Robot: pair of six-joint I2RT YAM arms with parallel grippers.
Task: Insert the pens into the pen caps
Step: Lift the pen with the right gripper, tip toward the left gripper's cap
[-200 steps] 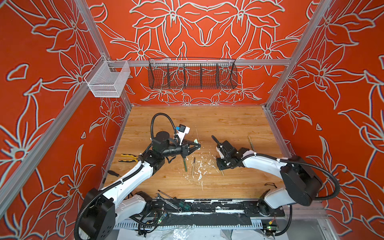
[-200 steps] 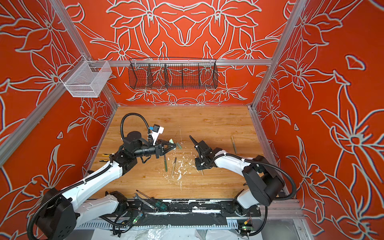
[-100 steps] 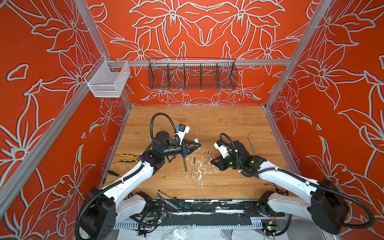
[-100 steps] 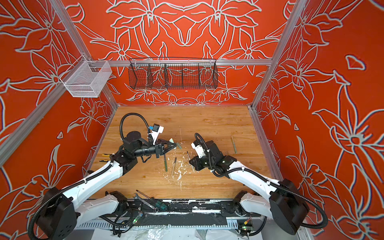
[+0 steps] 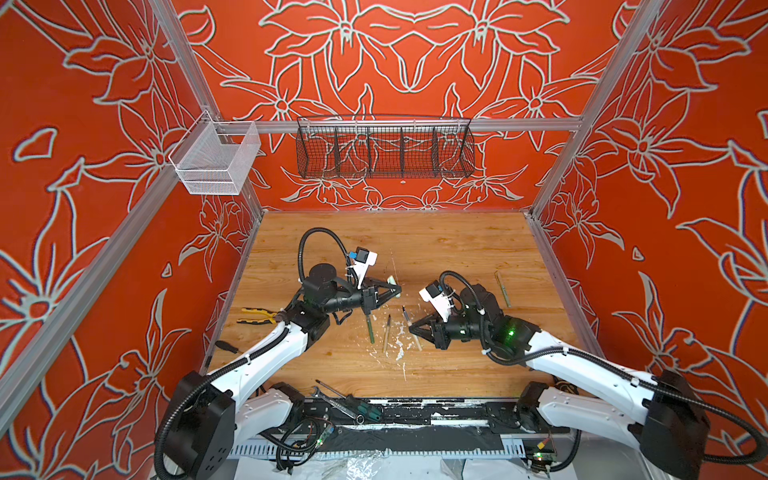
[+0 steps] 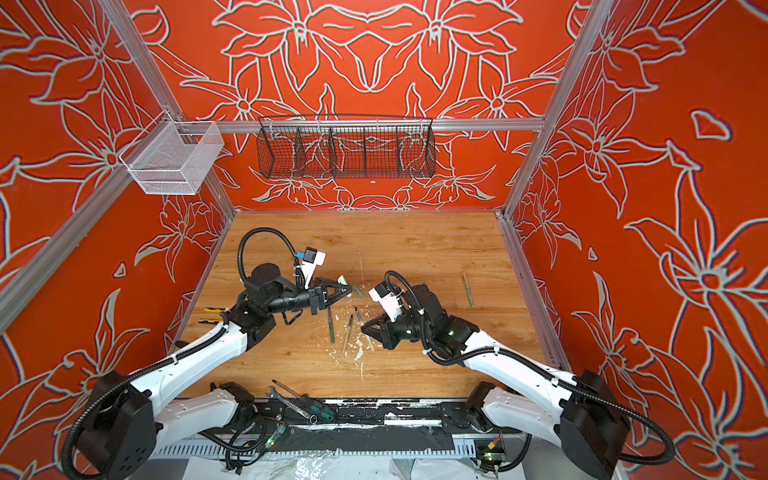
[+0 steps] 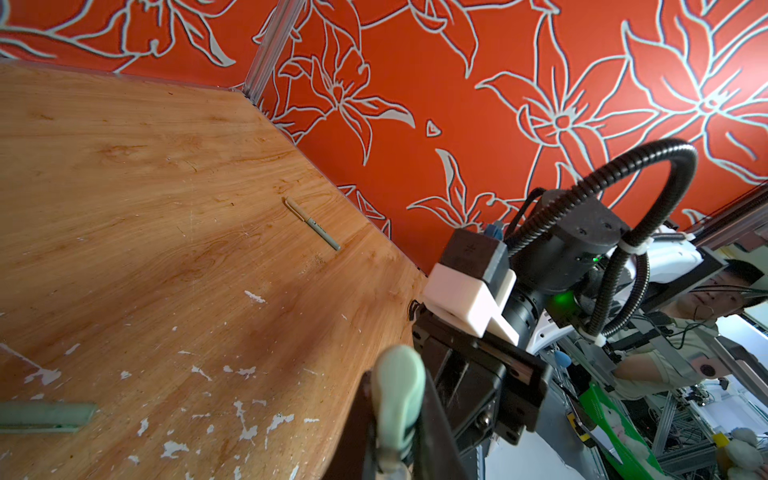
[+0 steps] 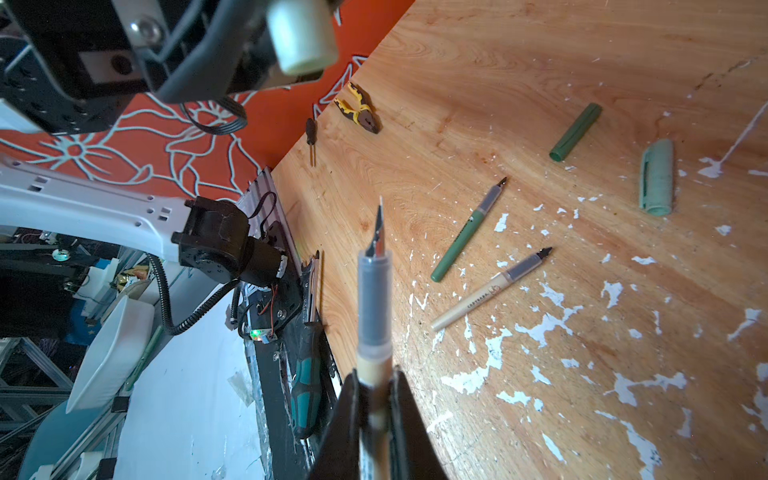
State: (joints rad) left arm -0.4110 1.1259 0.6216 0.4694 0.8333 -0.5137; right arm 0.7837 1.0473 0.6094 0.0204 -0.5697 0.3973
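Left gripper (image 5: 397, 288) raised above the middle of the table (image 5: 457, 245), fingers (image 7: 434, 419) pinched tight on a pale green pen cap (image 7: 397, 386). Right gripper (image 5: 411, 328) facing it from slightly nearer the front edge, fingers (image 8: 347, 415) drawn narrow and clamped on the tan barrel of a beige pen (image 8: 375, 299), its dark nib pointing roughly toward the held cap but clearly apart from it. Lying flat on the table between the two arms, close together yet not touching: a green pen (image 8: 467, 230) and a second beige pen (image 8: 490, 289), both uncapped, tips toward the back edge. Just beyond those tips, loose on the wood and near each other, a dark green cap (image 8: 575, 133) and another pale green cap (image 8: 656, 178). Alone near the right edge, well apart from everything else, a fourth pen (image 5: 503, 289). By the left edge, yellow-black pliers (image 5: 255, 315). White flecks (image 5: 399, 353) scattered across the middle, thickest around the loose pens.
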